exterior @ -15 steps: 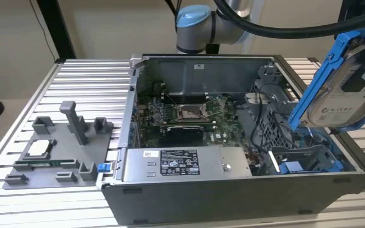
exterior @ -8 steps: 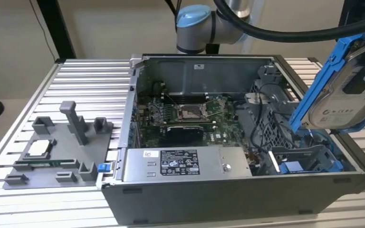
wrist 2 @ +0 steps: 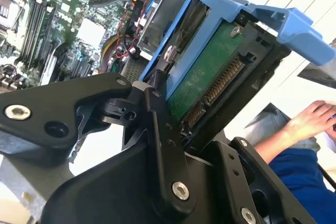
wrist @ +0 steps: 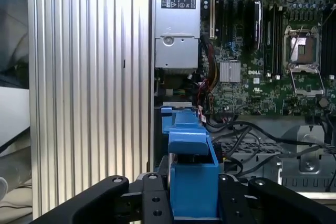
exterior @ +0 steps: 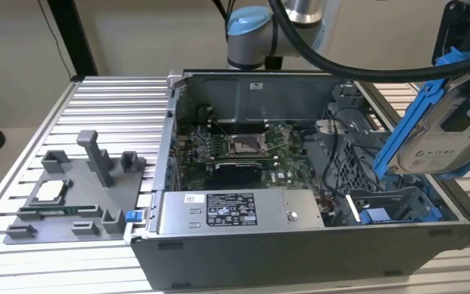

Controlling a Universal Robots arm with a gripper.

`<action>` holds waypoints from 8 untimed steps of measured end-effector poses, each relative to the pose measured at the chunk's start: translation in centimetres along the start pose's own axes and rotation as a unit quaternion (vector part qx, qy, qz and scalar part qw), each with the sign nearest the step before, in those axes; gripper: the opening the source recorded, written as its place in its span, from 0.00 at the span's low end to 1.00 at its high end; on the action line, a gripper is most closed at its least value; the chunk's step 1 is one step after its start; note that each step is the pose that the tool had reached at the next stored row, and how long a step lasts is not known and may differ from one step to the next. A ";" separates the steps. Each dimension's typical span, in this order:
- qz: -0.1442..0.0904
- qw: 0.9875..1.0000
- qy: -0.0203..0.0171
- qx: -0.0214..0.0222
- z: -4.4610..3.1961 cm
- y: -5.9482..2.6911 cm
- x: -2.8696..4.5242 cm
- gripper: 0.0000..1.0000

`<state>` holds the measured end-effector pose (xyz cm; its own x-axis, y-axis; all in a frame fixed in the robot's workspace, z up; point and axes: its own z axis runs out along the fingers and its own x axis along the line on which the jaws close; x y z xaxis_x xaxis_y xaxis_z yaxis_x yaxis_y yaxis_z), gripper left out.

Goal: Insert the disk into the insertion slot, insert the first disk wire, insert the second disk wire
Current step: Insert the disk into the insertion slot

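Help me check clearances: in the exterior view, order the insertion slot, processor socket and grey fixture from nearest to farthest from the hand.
From the hand, shut on the disk:
1. insertion slot, below it at the exterior view's right.
2. processor socket, in the middle of the case.
3. grey fixture, outside the case at the exterior view's left.
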<state>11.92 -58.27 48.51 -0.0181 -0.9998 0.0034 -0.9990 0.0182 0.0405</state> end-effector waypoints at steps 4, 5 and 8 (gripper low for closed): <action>0.000 1.000 0.000 0.000 0.61 -0.08 0.00 0.00; 0.000 1.000 0.000 0.000 0.71 -0.09 0.00 0.00; 0.000 1.000 0.000 0.000 0.74 -0.09 0.00 0.00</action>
<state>11.98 -58.28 47.76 -0.0181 -0.9998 0.0034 -0.9990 0.0182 0.0405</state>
